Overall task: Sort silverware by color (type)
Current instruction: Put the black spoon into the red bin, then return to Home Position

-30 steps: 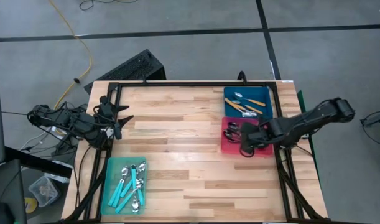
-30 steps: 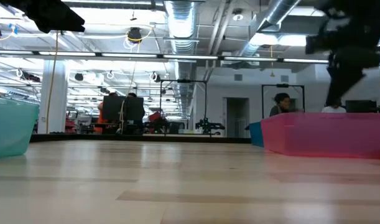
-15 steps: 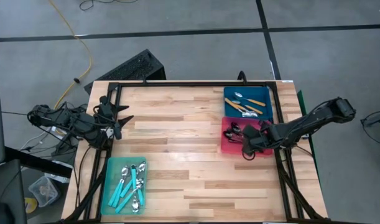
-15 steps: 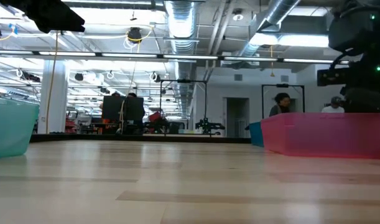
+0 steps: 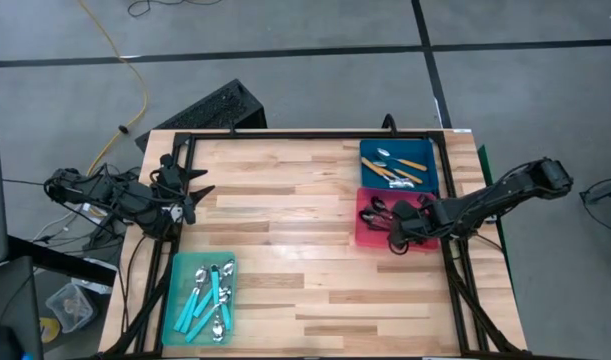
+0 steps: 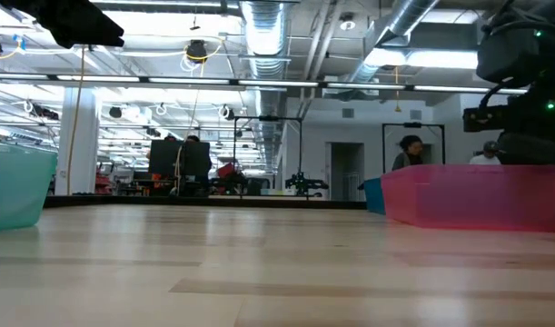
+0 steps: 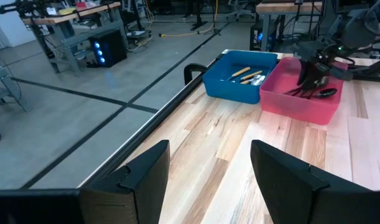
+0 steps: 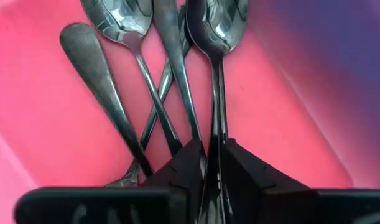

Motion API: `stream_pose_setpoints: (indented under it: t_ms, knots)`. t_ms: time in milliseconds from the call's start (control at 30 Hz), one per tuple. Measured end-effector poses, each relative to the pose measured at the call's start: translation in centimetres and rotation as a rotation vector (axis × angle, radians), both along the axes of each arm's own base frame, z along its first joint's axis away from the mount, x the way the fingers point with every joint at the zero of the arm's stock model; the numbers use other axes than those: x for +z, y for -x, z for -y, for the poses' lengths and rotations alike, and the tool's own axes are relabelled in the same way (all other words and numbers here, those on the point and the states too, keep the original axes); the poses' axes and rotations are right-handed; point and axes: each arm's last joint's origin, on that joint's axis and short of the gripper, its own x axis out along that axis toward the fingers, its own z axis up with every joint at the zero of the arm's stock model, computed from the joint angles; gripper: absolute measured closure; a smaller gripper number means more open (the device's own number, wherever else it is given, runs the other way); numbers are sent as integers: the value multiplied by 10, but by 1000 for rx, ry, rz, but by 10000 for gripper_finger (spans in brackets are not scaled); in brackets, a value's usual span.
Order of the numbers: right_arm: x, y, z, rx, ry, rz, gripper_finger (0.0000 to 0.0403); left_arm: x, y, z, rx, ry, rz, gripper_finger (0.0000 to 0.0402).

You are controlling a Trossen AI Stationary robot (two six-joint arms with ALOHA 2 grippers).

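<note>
My right gripper [image 5: 395, 238] reaches down into the pink bin [image 5: 363, 240] and is opening around a dark metal spoon [image 8: 224, 22]. Several other dark metal spoons [image 8: 124, 25] lie on the bin's floor beside it. Orange-handled spoons [image 5: 400, 170] lie in the blue bin [image 5: 365, 150]. Teal-handled spoons [image 5: 210, 300] lie in the teal bin [image 5: 180, 262]. My left gripper [image 5: 190, 200] waits open at the table's left edge, apart from everything. In the low view the pink bin's wall [image 6: 477, 195] hides the right gripper's fingers. My right gripper has the dark spoon's handle [image 8: 217, 106] between its two fingers [image 8: 186, 165]. The fingers lie along the handle, and the bowl [image 8: 224, 22] points away from them, down among the other spoons. Whether the bowl rests on the bin floor I cannot tell.
The pink and blue bins stand side by side at the table's far right, seen in the left wrist view as the pink bin [image 7: 301, 102] and the blue bin [image 7: 236, 84]. The teal bin [image 6: 14, 186] stands near left. Bare wood [image 5: 295, 230] lies between them. People show beyond the table.
My right gripper has gone down into the pink bin with the dark spoon: in the low view the arm has sunk behind the bin's wall. It has hardly moved in the last half second.
</note>
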Motion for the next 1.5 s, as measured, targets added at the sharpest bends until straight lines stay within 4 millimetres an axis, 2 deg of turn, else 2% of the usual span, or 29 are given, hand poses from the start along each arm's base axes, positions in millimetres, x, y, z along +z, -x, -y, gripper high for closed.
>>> stream_pose_setpoints:
  t_ms: [267, 433, 800, 933, 1200, 1500]
  knots:
    - [0, 0, 0, 7, 0, -1, 231, 0, 0, 0, 0, 0, 0, 189]
    - [8, -3, -1, 41, 4, 9, 204, 0, 0, 0, 0, 0, 0, 189]
    - [52, -7, -1, 149, 10, 196, 215, 0, 0, 0, 0, 0, 0, 189]
    - [68, -3, 0, 144, 20, 309, 218, 0, 0, 0, 0, 0, 0, 189]
    - [97, 5, 2, 254, 56, 566, 218, 0, 0, 0, 0, 0, 0, 189]
    - [120, 17, 5, 284, 77, 784, 218, 0, 0, 0, 0, 0, 0, 189]
